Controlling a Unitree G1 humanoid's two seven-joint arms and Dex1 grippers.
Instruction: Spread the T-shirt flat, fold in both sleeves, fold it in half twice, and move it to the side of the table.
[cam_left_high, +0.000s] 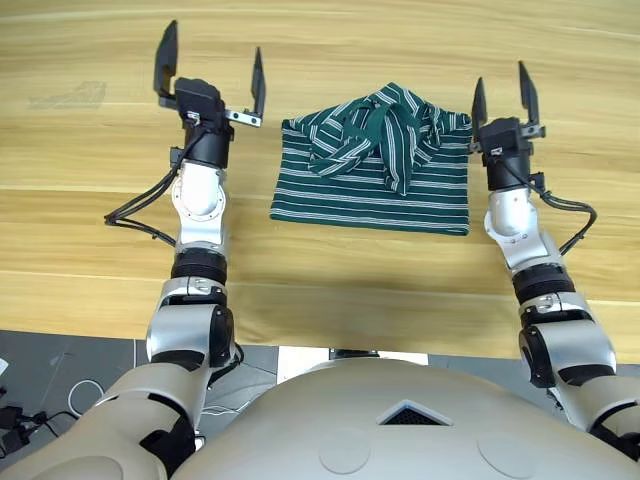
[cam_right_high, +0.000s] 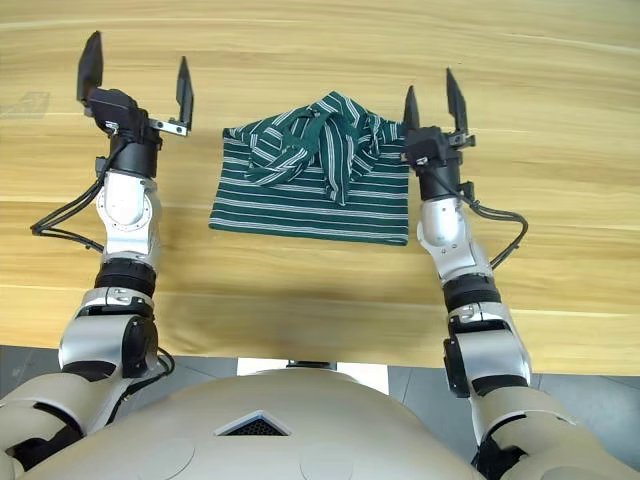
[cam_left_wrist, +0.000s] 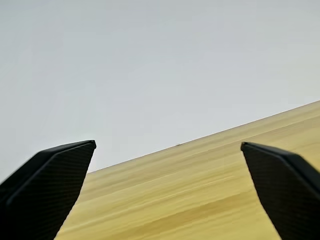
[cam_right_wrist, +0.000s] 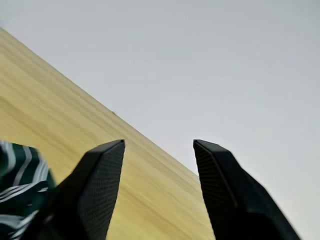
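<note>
Wooden table (cam_left_high: 90, 300) runs on wide to the left, right and far side of the green striped T-shirt (cam_left_high: 375, 190), which lies in the middle with its sleeves bunched on top. Both arms reach forward. The left gripper (cam_left_high: 213, 45) is spread wide, well left of the shirt. The right gripper (cam_left_high: 500, 75), also spread, is by the shirt's right edge.

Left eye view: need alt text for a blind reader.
A green-and-white striped T-shirt lies on a wooden table, folded into a rough rectangle with cloth bunched on its far half. The left jaws stand open over bare wood, apart from the shirt; the right jaws stand open close beside its right edge.
</note>
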